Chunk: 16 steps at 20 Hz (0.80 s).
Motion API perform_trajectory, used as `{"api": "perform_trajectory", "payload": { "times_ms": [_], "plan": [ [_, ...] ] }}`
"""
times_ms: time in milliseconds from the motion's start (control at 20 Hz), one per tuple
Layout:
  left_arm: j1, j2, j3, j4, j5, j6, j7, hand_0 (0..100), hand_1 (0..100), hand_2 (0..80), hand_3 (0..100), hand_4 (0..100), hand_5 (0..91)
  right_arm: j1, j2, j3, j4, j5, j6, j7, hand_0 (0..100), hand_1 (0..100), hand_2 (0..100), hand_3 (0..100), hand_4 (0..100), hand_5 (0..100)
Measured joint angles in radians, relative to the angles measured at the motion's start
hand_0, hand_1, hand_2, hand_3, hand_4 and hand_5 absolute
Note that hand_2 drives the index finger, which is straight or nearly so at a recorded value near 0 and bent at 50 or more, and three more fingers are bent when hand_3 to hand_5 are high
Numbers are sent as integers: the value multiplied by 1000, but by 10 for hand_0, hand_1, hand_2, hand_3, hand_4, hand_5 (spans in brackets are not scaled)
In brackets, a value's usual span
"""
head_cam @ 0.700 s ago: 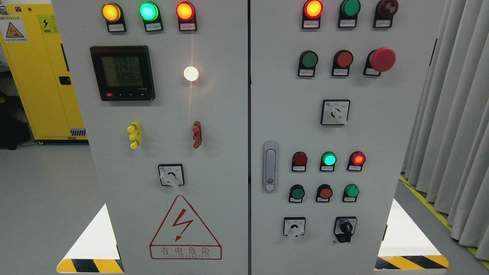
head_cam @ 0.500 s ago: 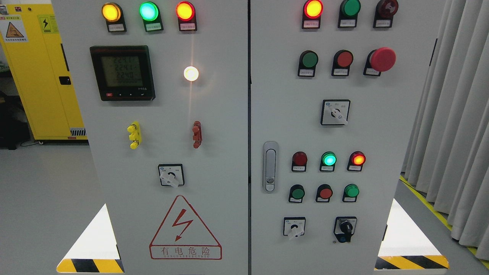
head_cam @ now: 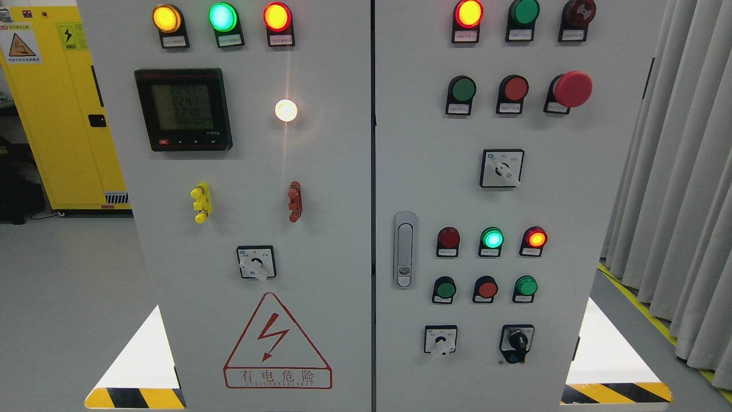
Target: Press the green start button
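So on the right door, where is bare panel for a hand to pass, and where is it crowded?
Bare: between the rotary switch and the lit green lamp; also above the door handle, left of the green button. Crowded: the lamp and button rows beside and below that lamp, down to the key switch.

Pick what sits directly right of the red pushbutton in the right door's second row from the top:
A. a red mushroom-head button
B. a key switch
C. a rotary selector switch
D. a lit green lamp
A: the red mushroom-head button stands out from the panel just right of the red pushbutton, in the same row.
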Motion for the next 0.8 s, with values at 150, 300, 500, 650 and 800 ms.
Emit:
{"api": "perform_trajectory", "payload": {
  "times_ms": [150, 300, 500, 650, 800],
  "plan": [
    [0, -2, 0, 0, 0, 0, 0, 120, 556, 0, 0, 0, 0, 12, -2, 0, -59, -1, -11, 27, 152, 315, 0, 0, 0, 0],
    [0, -6, 0, 0, 0, 0, 0, 120, 556, 0, 0, 0, 0, 31, -2, 0, -144, 1, -37, 43, 152, 324, 0, 0, 0, 0],
    [0, -17, 0, 0, 0, 0, 0, 120, 556, 0, 0, 0, 0, 48, 3, 0, -256, 16, -129, 92, 152, 342, 0, 0, 0, 0],
    [0, -32, 0, 0, 0, 0, 0, 120, 556, 0, 0, 0, 0, 59, 5, 0, -335, 23, -210, 146, 152, 353, 0, 0, 0, 0],
    [0, -42, 0, 0, 0, 0, 0, 120, 556, 0, 0, 0, 0, 68, 6, 0, -415, 28, -285, 166, 165, 383, 0, 27, 52, 0]
  ]
}}
